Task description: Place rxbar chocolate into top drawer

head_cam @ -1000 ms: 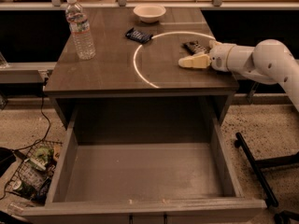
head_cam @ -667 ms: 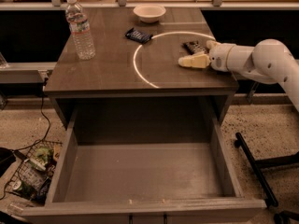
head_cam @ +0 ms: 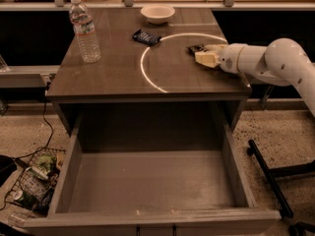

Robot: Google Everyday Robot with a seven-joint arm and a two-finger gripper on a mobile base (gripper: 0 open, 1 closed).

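The rxbar chocolate (head_cam: 195,48), a small black wrapper, lies on the tabletop at the right, inside a white light ring. My gripper (head_cam: 204,54) reaches in from the right at tabletop height and sits right against the bar's right end. I cannot tell whether it touches or holds the bar. The top drawer (head_cam: 147,181) is pulled fully out below the table front, and nothing lies in it. A dark bluish wrapper with a white logo (head_cam: 146,37) lies further left, near the ring's top.
A clear water bottle (head_cam: 84,31) stands at the table's left. A white bowl (head_cam: 157,13) sits at the back centre. A wire basket with clutter (head_cam: 32,181) is on the floor at the left. A black chair base (head_cam: 268,171) is at the right.
My gripper has shifted slightly toward the back of the table, staying by the black bar. The bar has also shifted slightly left. Nothing else has moved.
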